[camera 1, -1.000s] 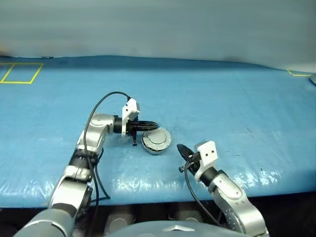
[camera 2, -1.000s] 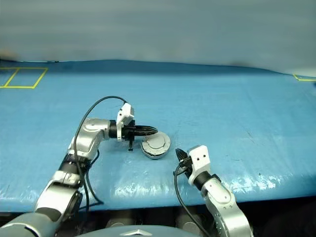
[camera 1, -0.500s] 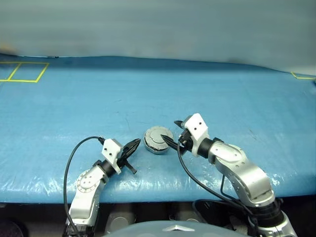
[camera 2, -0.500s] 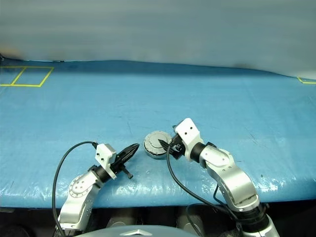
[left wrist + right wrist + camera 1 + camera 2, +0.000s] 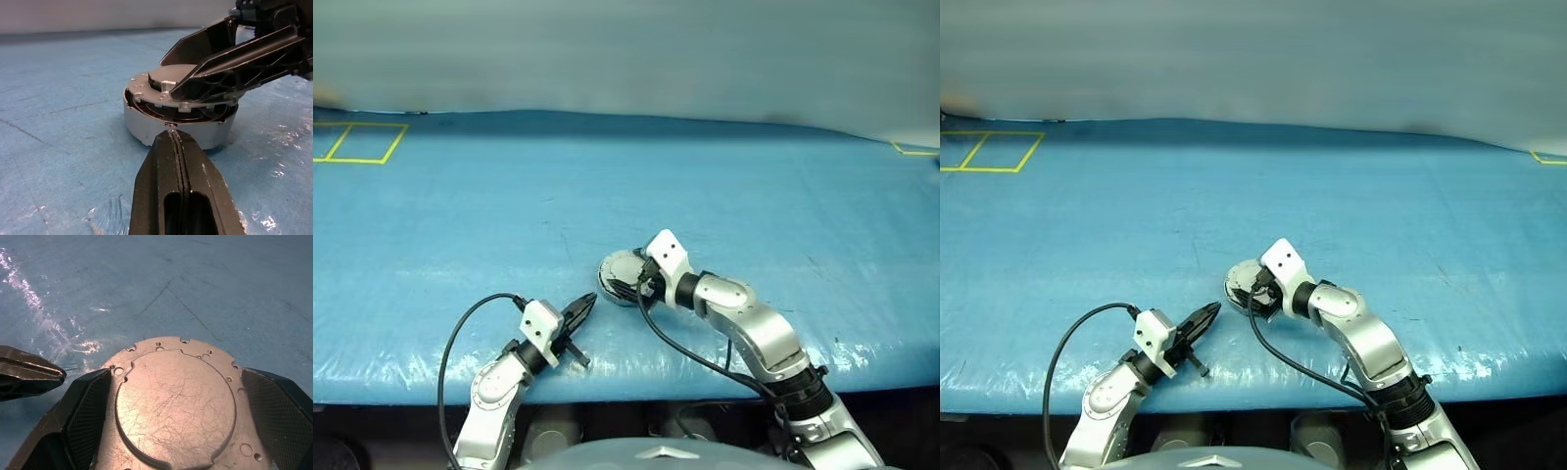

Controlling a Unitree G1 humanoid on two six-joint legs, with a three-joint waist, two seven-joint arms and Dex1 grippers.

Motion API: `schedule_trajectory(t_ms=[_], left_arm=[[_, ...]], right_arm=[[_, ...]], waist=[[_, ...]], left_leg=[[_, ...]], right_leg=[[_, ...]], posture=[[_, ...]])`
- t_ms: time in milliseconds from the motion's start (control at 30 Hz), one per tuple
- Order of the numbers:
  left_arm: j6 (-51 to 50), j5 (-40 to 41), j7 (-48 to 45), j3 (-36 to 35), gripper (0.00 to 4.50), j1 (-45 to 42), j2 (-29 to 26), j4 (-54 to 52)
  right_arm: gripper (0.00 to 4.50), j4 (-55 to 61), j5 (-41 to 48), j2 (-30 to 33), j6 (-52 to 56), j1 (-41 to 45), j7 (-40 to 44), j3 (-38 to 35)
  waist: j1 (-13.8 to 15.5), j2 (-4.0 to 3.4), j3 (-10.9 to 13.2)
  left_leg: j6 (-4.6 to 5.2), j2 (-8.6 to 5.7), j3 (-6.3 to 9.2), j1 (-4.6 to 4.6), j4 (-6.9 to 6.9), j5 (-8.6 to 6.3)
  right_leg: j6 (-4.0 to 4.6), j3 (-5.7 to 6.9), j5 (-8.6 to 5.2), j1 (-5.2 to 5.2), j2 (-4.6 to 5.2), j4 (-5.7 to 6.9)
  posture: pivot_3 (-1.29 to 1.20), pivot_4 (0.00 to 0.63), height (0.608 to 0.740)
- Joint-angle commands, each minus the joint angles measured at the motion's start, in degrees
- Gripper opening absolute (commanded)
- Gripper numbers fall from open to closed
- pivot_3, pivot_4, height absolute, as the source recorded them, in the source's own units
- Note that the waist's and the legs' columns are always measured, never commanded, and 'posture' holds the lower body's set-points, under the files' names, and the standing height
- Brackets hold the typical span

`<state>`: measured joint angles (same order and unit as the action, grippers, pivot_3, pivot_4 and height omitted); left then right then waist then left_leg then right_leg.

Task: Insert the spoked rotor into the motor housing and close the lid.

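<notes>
The motor housing (image 5: 146, 126) is a round silver case standing on the blue table cover near the front middle. The lid (image 5: 176, 404), a scratched grey disc with a raised centre, lies on top of it, and a dark gap shows under one side (image 5: 146, 105). The spoked rotor is hidden beneath the lid. My right gripper (image 5: 628, 284) is open, with one finger (image 5: 85, 416) on each side of the lid. My left gripper (image 5: 583, 310) is shut and empty, its tip (image 5: 172, 139) pointing at the housing wall from a short way off.
The blue cover (image 5: 754, 196) stretches wide around the housing, with a front edge just below my arms. Yellow taped squares (image 5: 357, 142) mark the far left corner. A black cable (image 5: 460, 323) loops from my left wrist.
My left gripper has drawn back from the housing toward the table's front edge, staying shut. My right gripper came in from the front right, opened, and now straddles the lid.
</notes>
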<state>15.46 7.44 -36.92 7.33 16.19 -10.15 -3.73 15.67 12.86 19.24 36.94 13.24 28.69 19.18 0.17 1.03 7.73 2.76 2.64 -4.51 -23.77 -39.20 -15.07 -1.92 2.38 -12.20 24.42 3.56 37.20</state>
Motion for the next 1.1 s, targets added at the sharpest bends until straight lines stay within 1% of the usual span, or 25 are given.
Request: schedule_trajectory(t_ms=[33, 100, 167, 200, 367, 533, 700, 1100], left_arm=[[1.6, 1.1, 0.9, 0.7, 0.00, -0.3, 0.7, 0.4], [1.9, 1.1, 1.2, 0.8, 0.00, -0.5, 0.7, 0.8], [2.2, 1.0, 1.4, 0.8, 0.00, -0.8, 0.8, 1.2], [2.4, 1.0, 1.5, 0.8, 0.00, -0.8, 0.8, 1.4], [3.8, 0.7, 2.3, 0.3, 0.00, -1.6, 0.7, 3.3], [5.1, 1.2, 2.6, 0.1, 0.00, -2.1, 0.7, 4.7], [5.6, 1.3, 2.7, 0.2, 0.00, -2.4, 0.6, 5.3], [4.0, 0.8, 2.9, 1.0, 0.00, -1.8, -0.2, 3.7]], right_arm=[[4.30, 0.1, -1.2, 0.3, -3.1, -0.4, 0.3, -1.1], [3.84, 0.6, -1.4, 0.3, -3.4, -1.2, 0.3, -0.9], [3.22, 1.3, -2.2, 0.6, -4.3, -1.7, 0.4, -0.3], [3.04, 1.4, -2.5, 0.7, -4.7, -1.9, 0.4, 0.0], [3.04, 3.0, -3.1, -0.6, -5.4, -3.0, -0.5, 0.5], [3.04, 4.9, -4.6, -3.1, -3.4, -3.1, -2.8, 1.6], [3.04, 4.4, -7.0, -4.3, -2.0, -2.5, -4.8, 2.8], [3.04, 1.0, -10.3, -4.0, -2.0, -1.8, -5.0, 4.2]], waist=[[-0.1, 0.00, 0.0], [-0.1, 0.00, 0.0], [-0.1, 0.00, 0.0], [-0.1, 0.00, 0.0], [-0.1, 0.00, 0.0], [-0.2, 0.00, 0.0], [-0.5, -0.02, 0.0], [-0.8, -0.02, 0.0]], left_leg=[[0.00, 0.00, 0.00, 0.00, 0.00, 0.00], [0.00, 0.01, 0.01, -0.01, 0.01, 0.00], [0.00, 0.01, 0.00, -0.01, 0.02, 0.00], [0.00, 0.01, -0.01, -0.01, 0.02, 0.00], [0.00, 0.01, 0.00, 0.01, 0.01, 0.00], [0.00, 0.02, -0.02, -0.04, 0.05, -0.01], [0.00, 0.03, -0.02, -0.03, 0.04, -0.01], [-0.01, 0.04, -0.01, 0.00, 0.05, -0.01]], right_leg=[[0.00, 0.00, 0.00, 0.00, 0.00, 0.00], [0.00, 0.01, 0.00, 0.01, 0.00, 0.00], [0.00, 0.01, 0.00, 0.00, -0.01, 0.00], [0.00, 0.01, 0.00, 0.00, -0.01, 0.00], [-0.01, 0.02, 0.00, 0.03, 0.01, -0.02], [0.00, 0.01, 0.00, 0.02, 0.00, -0.02], [0.00, 0.02, 0.00, 0.09, 0.02, -0.03], [0.00, 0.04, 0.00, 0.10, 0.04, -0.04]], posture=[[0.00, 0.150, 0.740], [0.00, 0.150, 0.740], [0.00, 0.150, 0.740], [0.00, 0.150, 0.740], [0.00, 0.150, 0.740], [0.00, 0.150, 0.740], [0.00, 0.150, 0.740], [0.00, 0.150, 0.740]])
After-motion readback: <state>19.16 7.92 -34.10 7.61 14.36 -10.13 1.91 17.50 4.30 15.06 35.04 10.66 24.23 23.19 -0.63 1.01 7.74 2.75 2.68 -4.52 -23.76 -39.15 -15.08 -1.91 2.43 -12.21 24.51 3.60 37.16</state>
